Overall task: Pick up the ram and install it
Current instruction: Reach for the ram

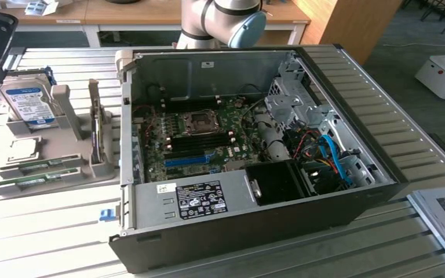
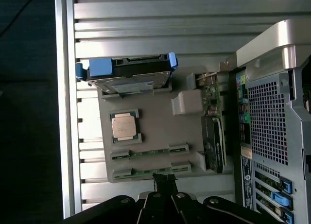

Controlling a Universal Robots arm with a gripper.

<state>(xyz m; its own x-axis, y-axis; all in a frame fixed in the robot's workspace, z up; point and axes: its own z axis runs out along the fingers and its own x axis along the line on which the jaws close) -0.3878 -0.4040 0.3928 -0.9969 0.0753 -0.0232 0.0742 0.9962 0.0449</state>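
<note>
**Ram seated in its holder, closed gripper above it**

The ram is seen standing on its long edge in the outermost slot of the grey holder, at the holder's edge. It is not gripped. A twin green stick is seated in the holder's next slot, parallel to it. Further into the holder a processor chip is laid flat, and at the holder's far end a hard drive is propped upright. A dark card is stood on edge along the holder's side.

The gripper is shown with its fingers pressed together and nothing pinched. It is lined up over the ram's slot; whether contact is made cannot be judged, though it appears to hang clear above.

Just beside the holder, an opened computer case is placed on the slatted table.
</note>
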